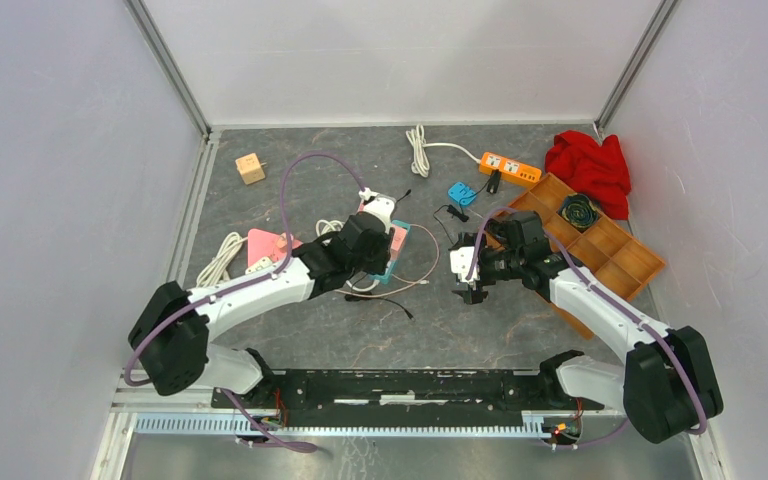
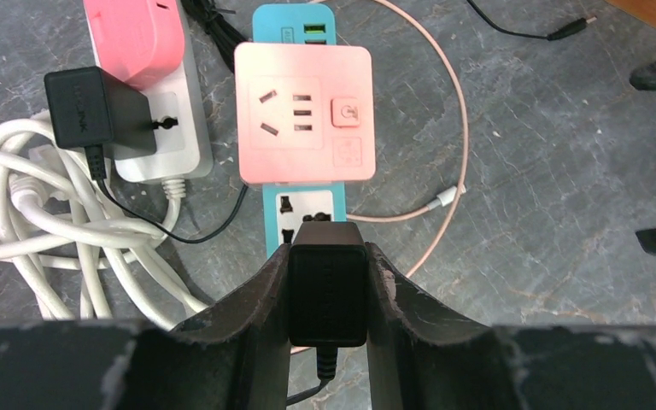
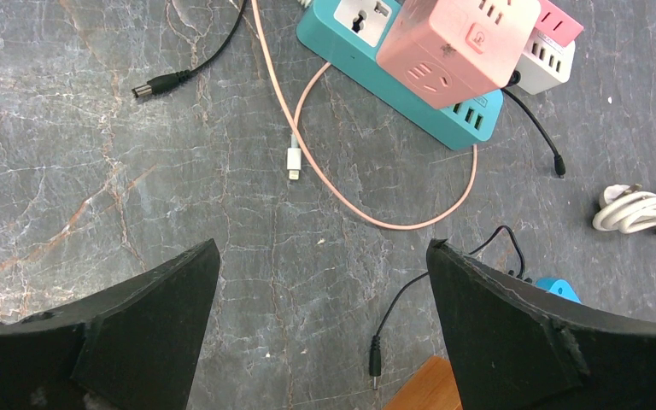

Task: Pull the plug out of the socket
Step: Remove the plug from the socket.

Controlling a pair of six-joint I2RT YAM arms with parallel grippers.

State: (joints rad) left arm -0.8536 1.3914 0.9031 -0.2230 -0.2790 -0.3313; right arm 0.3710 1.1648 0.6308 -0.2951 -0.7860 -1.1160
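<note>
Has pulled the black plug free of the unpinned teal power strip (image 2: 335,213), leaving the pink cube adapter (image 2: 303,111) seated mid-strip; may slip off smooth sides. Pinches that plug above one end of the strip with the left gripper (image 2: 326,254); holds the right gripper (image 3: 323,248) spread wide, empty, off to the strip's right. Looks boxy, matte, ribbed on top, cord trailing away from the strip.

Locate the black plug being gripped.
Left wrist view, bottom centre: the black plug sits in the left gripper, lifted off the teal power strip, below the pink adapter.
</note>
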